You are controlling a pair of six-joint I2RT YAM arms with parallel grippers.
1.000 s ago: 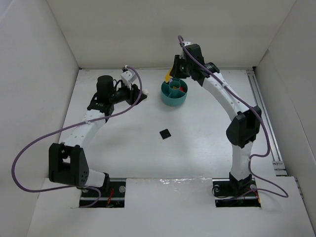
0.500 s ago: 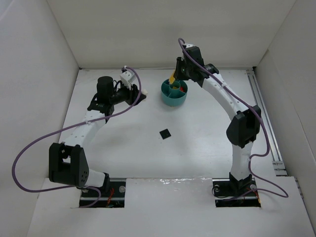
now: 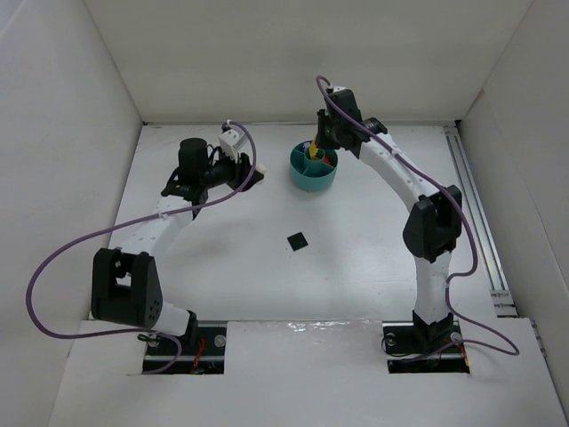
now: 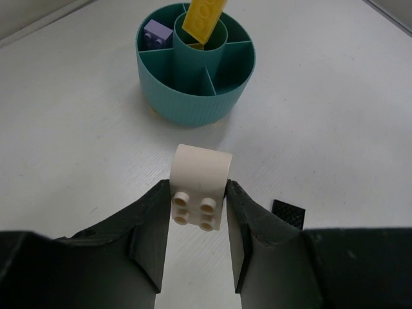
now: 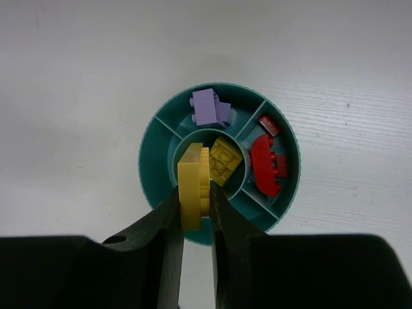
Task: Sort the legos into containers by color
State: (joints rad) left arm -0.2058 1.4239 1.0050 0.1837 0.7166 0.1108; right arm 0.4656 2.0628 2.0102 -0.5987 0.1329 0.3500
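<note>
From its wrist camera, the right gripper (image 5: 196, 201) is seen pinching a yellow brick (image 5: 190, 187) over the middle cup of the teal dish (image 5: 144, 164). Inside the cup lies a second yellow brick (image 5: 225, 159), with a purple brick (image 5: 209, 107) and red bricks (image 5: 264, 164) in separate wedges. The left wrist view shows the left gripper (image 4: 198, 207) clamping a cream brick (image 4: 201, 187). From above, the dish sits near the table's (image 3: 373, 249) far edge, and a black brick (image 3: 296, 240) lies mid-table with bare surface around it.

The left wrist view's top edge cuts off the yellow brick (image 4: 205, 19). The left gripper (image 4: 197, 185) hides the white brick's (image 4: 201, 168) sides and part of the black brick (image 4: 288, 212). The right gripper (image 5: 196, 193) covers part of the teal dish's (image 5: 147, 134) rim. From above, its contents are too small to tell.
</note>
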